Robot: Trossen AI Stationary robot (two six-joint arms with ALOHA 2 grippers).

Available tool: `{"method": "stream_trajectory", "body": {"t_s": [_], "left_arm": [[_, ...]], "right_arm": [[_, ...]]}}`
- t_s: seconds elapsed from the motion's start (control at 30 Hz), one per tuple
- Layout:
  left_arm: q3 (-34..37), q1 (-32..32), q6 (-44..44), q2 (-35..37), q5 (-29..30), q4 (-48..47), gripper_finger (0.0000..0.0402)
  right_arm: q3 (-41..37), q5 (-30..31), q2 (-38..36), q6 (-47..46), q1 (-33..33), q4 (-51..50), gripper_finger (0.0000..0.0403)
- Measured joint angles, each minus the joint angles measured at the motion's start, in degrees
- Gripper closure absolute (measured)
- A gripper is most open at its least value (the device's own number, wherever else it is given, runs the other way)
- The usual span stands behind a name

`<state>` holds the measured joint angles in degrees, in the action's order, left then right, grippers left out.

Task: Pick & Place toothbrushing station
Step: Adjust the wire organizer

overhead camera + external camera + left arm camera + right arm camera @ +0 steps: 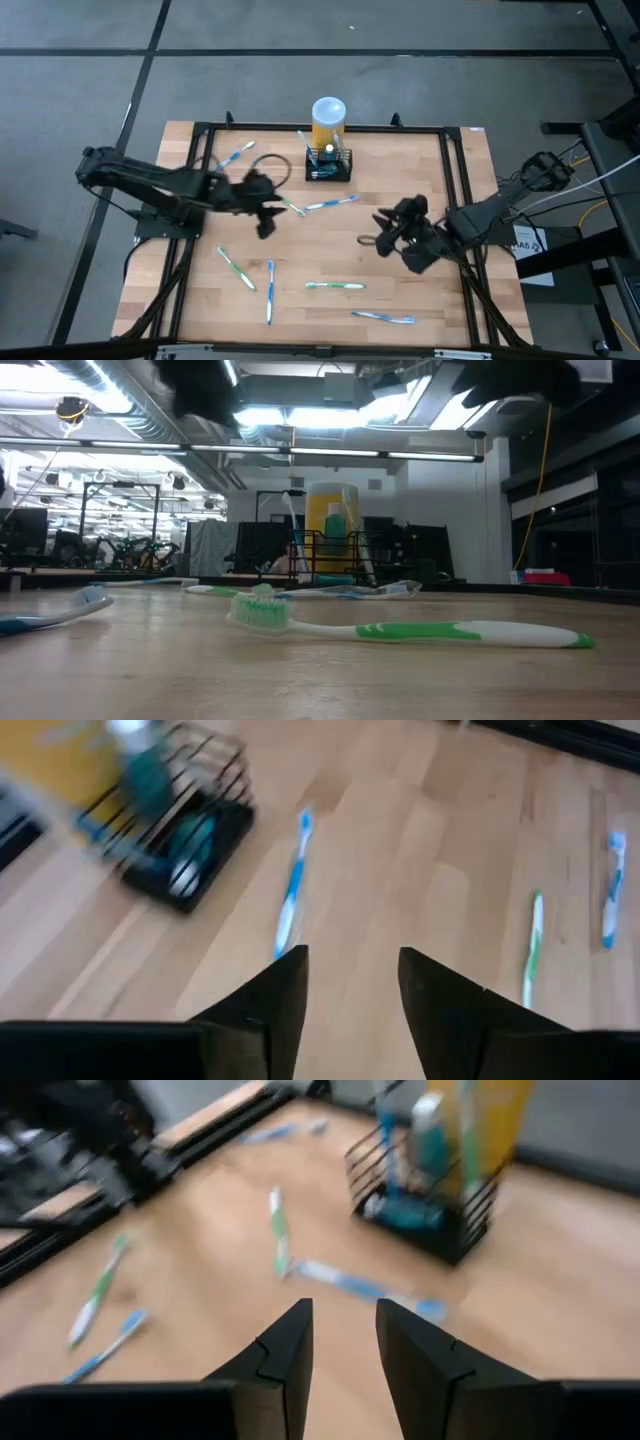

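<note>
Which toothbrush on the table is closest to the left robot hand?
The green-and-white toothbrush lying just beside the left gripper, below the black wire holder. All the other loose brushes lie farther away.

A robotics lab or workshop hall is indicated by exposed ceiling ducts [120,400], strip lights [300,452], equipment racks [110,545] beyond the wooden table [300,680], and a grey carpeted floor [80,100].

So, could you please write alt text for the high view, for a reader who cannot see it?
Seen from above, a small black wire holder stands near the far edge of a wooden table, in front of a yellow cylinder. Several toothbrushes lie scattered across the table. The left gripper and right gripper hover over its middle, holding nothing.
</note>
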<state>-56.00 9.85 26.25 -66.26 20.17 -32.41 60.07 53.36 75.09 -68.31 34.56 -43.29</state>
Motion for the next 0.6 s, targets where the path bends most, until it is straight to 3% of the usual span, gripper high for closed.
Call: {"method": "stream_trajectory", "body": {"t_s": [0.2,0.6], "left_arm": [[-1.71,-7.42,-13.71,-13.59,-9.90,15.15,0.0255],[-18.81,-15.59,-26.11,-39.71,-18.65,17.99,0.0262]], "right_arm": [[0.00,-0.05,-0.06,-8.66,4.72,-1.99,0.0289],[0.00,2.28,0.59,-23.82,12.09,-8.18,0.0289]]}}
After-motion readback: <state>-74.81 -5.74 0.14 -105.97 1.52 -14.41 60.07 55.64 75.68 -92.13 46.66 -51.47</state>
